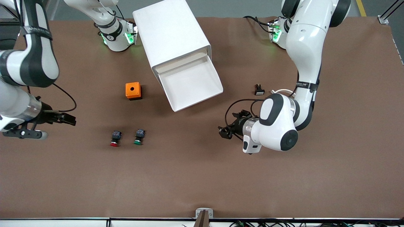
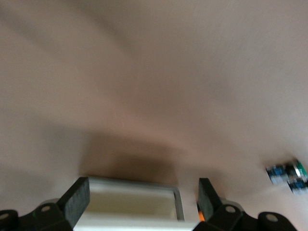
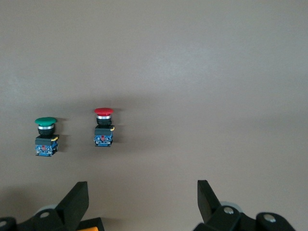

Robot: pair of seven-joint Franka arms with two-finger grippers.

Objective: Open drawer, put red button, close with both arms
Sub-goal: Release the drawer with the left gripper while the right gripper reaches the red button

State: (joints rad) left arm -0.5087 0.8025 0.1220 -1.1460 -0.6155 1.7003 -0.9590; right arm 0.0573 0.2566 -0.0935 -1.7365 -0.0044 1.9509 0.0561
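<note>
Red-capped push-button (image 1: 115, 138) with a black body and blue-grey rear block lies on its side on the brown table covering (image 1: 284, 183), cap pointing toward the front camera, just beside a green-capped button of the same build (image 1: 139, 137), the two apart and not touching. The right gripper (image 1: 68, 119) — black, two-fingered — hangs over bare table toward the right arm's end, well apart from the red button; its fingers (image 3: 77, 199) stand spread wide with nothing between them, and the right wrist view shows both buttons out ahead of them. The left gripper (image 1: 223, 131) hovers over the table toward the left arm's end, near the open drawer's corner, fingers (image 2: 77, 199) likewise wide apart and empty.

The white rounded plastic cabinet (image 1: 172, 34) lies on the table between the two arm bases, and its wide shallow white drawer (image 1: 191, 83) is pulled out toward the front camera, its inside bare. A small orange box with a round hole in its top and a black base (image 1: 133, 90) sits beside the drawer, farther from the front camera than the two buttons. A little black-and-white component (image 1: 259, 90) rests near the left arm.

The brown covering spans the whole tabletop — grey floor shows along the top edge, and cables (image 1: 284, 224) run along the table's near edge.
</note>
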